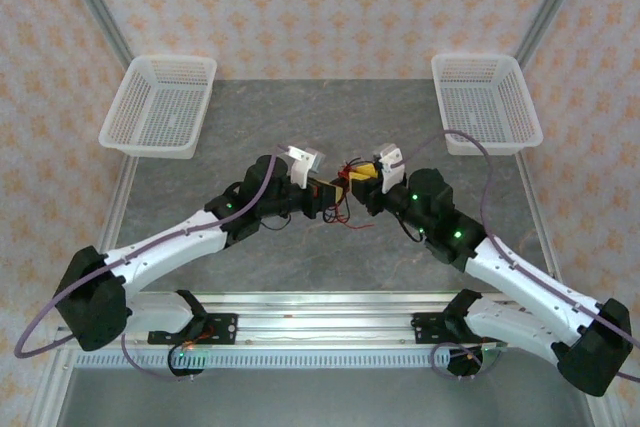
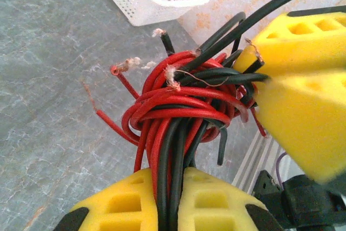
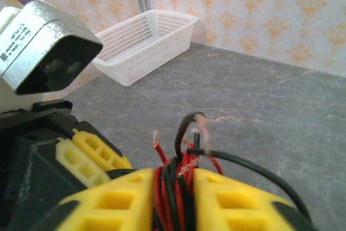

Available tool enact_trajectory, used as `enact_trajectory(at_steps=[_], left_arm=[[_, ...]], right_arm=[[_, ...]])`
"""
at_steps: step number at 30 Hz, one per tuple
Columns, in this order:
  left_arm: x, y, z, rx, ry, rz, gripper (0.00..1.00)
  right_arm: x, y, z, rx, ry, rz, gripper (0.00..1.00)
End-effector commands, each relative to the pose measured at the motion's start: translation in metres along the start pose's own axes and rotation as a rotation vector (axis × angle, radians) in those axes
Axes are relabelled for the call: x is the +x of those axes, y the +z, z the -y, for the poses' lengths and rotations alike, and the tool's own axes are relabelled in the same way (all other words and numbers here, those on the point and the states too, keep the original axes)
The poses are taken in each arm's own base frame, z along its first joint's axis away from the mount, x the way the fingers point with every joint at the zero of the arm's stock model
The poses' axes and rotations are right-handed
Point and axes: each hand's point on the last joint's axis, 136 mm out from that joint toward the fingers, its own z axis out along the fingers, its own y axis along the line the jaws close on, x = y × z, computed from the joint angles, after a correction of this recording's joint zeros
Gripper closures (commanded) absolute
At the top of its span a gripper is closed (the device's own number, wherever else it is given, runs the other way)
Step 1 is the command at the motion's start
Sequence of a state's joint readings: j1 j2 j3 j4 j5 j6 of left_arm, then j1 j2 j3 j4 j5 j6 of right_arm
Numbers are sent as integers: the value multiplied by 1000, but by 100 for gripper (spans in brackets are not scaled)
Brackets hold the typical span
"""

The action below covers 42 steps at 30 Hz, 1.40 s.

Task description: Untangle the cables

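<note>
The cables are a knot of thin red and black wires held high above the table's middle, between both grippers. My left gripper comes in from the left. In the left wrist view its yellow fingers are shut on a bunch of red and black strands, with frayed copper ends sticking out. My right gripper meets it from the right. In the right wrist view the right gripper has the cables filling the gap between its pads. One black wire trails off to the right.
Two empty white mesh baskets stand at the back, one at the left and one at the right. The grey stone tabletop lies below. The two grippers nearly touch; the left wrist camera looms close in the right wrist view.
</note>
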State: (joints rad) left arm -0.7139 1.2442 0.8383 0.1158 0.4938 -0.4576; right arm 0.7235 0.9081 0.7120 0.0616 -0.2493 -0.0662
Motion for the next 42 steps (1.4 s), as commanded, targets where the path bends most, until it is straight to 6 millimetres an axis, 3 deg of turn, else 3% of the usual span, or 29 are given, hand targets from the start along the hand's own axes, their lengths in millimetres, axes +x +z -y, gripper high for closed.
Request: enact_trajectory(at_steps=[1, 4, 13, 20, 25, 32, 38, 42], left_arm=[[-20, -17, 9, -9, -28, 83, 100], [-27, -25, 12, -26, -55, 95, 100], [-38, -32, 21, -19, -149, 100, 100], [-46, -39, 38, 45, -165, 104, 100], [-47, -47, 51, 107, -162, 104, 100], [-48, -60, 60, 157, -167, 104, 100], [-48, -73, 64, 164, -161, 102, 100], [-43, -73, 68, 204, -173, 80, 100]], right_arm=[[-21, -13, -11, -42, -2, 28, 59], [-21, -18, -16, -64, -17, -2, 52], [-16, -9, -30, -113, -54, -63, 48], [-17, 7, -19, -34, -83, -64, 49], [-29, 8, -7, 40, -97, -1, 54], [-32, 9, -1, 71, -144, 13, 58], [-41, 7, 1, 74, -161, 43, 69], [-49, 10, -4, 52, -165, 59, 69]])
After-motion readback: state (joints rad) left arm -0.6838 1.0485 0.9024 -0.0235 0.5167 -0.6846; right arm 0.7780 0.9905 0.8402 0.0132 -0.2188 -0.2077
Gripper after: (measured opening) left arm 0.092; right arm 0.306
